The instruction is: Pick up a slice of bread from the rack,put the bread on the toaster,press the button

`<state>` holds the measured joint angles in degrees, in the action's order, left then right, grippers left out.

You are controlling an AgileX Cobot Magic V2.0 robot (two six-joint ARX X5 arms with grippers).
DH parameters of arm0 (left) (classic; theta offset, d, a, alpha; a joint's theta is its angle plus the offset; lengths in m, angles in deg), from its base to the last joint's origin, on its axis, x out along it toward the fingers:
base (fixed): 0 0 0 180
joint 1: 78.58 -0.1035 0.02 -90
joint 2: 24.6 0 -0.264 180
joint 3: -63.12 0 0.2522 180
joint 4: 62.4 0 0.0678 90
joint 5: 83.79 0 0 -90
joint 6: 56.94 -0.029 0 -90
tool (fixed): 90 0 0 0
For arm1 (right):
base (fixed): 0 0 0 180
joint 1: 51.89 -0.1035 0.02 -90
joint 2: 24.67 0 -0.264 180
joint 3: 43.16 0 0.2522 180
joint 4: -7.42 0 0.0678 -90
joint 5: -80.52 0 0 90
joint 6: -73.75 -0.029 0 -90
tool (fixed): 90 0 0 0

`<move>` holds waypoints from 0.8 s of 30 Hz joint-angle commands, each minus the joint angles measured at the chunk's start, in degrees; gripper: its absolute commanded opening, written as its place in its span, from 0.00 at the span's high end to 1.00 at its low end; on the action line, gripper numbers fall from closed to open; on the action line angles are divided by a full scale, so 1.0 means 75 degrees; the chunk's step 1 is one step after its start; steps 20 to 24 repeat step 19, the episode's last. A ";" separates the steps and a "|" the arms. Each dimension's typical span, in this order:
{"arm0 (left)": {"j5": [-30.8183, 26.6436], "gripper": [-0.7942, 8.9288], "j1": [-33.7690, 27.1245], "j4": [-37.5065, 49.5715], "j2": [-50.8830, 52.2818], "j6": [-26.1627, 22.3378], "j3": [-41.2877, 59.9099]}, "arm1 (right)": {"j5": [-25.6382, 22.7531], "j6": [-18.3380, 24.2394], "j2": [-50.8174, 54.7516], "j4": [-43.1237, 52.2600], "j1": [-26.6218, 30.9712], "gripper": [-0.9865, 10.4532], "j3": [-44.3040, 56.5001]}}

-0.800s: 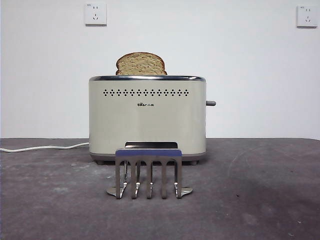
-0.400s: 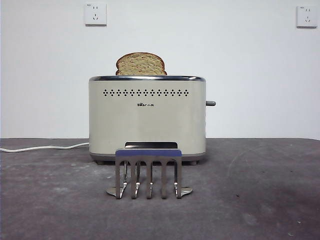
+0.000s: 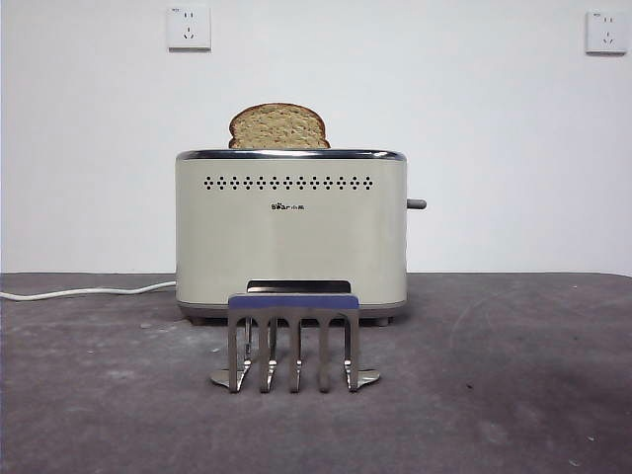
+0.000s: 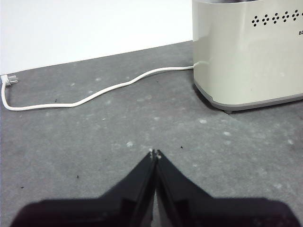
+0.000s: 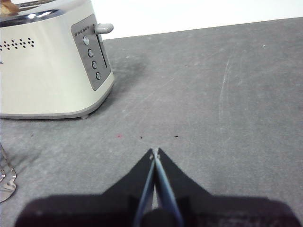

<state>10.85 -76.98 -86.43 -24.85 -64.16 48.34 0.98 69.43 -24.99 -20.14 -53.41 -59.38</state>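
Observation:
The slice of bread (image 3: 278,126) stands in the slot of the cream toaster (image 3: 291,237), its domed top showing above the chrome rim. A corner of it shows in the right wrist view (image 5: 8,7). The steel rack (image 3: 293,341) with the blue-violet bar stands empty in front of the toaster. The toaster's lever (image 5: 104,28) and side buttons (image 5: 91,53) show in the right wrist view. My left gripper (image 4: 155,153) is shut and empty above the table, left of the toaster (image 4: 251,52). My right gripper (image 5: 155,152) is shut and empty, right of the toaster (image 5: 47,66).
The white cord (image 4: 94,92) runs from the toaster across the grey table to its plug (image 4: 8,80) by the wall. Two wall sockets (image 3: 189,28) sit on the white wall behind. A foot of the rack (image 5: 5,177) shows in the right wrist view.

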 commanded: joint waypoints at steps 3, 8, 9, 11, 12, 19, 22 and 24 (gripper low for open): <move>-0.0017 0.92 -0.0026 0.0015 0.0017 0.0055 0.0111 | -0.0020 -0.0093 -0.0009 -0.0044 -0.0006 0.91 0.0079; -0.0017 0.92 -0.0026 0.0015 0.0017 0.0058 0.0111 | -0.0020 -0.0093 -0.0009 -0.0044 -0.0006 0.91 0.0079; -0.0015 0.92 -0.0026 0.0015 0.0017 0.0058 0.0111 | -0.0020 -0.0093 -0.0009 -0.0044 -0.0006 0.91 0.0079; -0.0017 0.92 -0.0026 0.0015 0.0017 0.0058 0.0111 | -0.0020 -0.0093 -0.0009 -0.0044 -0.0006 0.91 0.0079; -0.0015 0.92 -0.0026 0.0015 0.0017 0.0055 0.0111 | -0.0020 -0.0096 -0.0009 -0.0044 -0.0006 0.91 0.0079; -0.0015 0.92 -0.0026 0.0015 0.0017 0.0058 0.0111 | -0.0020 -0.0093 -0.0009 -0.0044 -0.0006 0.91 0.0079; -0.0015 0.92 -0.0026 0.0015 0.0017 0.0058 0.0111 | -0.0020 -0.0093 -0.0009 -0.0044 -0.0006 0.91 0.0079; -0.0015 0.92 -0.0026 0.0015 0.0017 0.0058 0.0111 | -0.0020 -0.0093 -0.0009 -0.0044 -0.0006 0.91 0.0079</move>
